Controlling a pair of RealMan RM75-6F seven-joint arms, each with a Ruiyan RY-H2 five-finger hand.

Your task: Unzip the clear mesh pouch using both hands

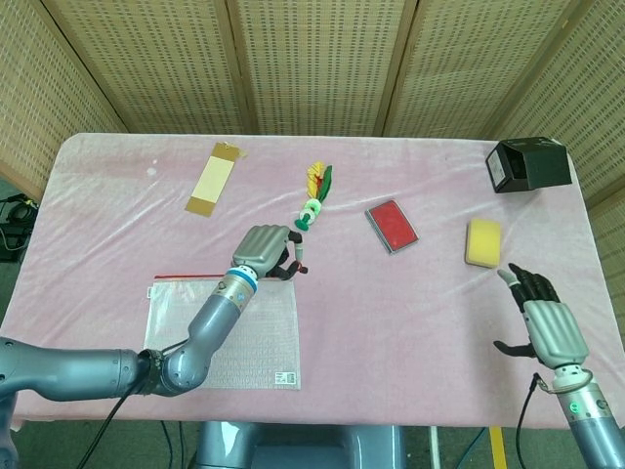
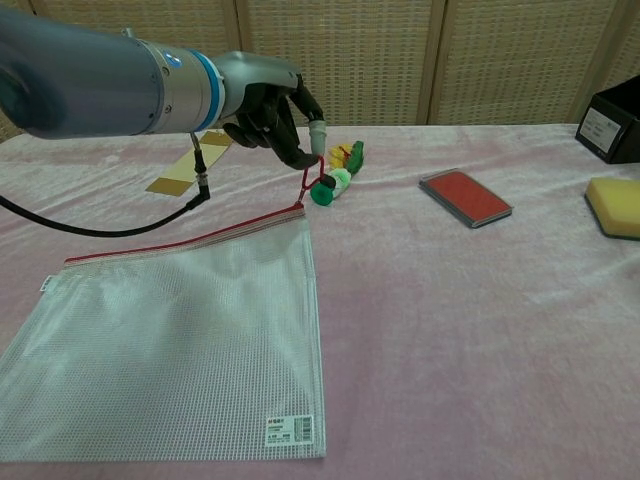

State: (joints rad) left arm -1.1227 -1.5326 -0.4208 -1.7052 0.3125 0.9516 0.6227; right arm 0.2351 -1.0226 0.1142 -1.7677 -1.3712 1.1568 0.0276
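— Above the near-left part of the table (image 1: 117, 210), what is the left hand (image 2: 270, 100) doing?
— Pinching the red zipper pull (image 2: 312, 175) of the one clear mesh pouch (image 2: 180, 350), which is trailing down-left from the fingers onto the pink cloth. Nothing is lying in the pouch.
— And the right hand (image 1: 545, 322)?
— Hovering at the near-right edge, fingers spread, holding nothing.
— What else is lying farther out?
— One green-and-yellow toy (image 1: 314, 198), one red case (image 1: 392, 226), one yellow sponge (image 1: 483, 241), one black box (image 1: 528, 164), one tan card (image 1: 213, 179).
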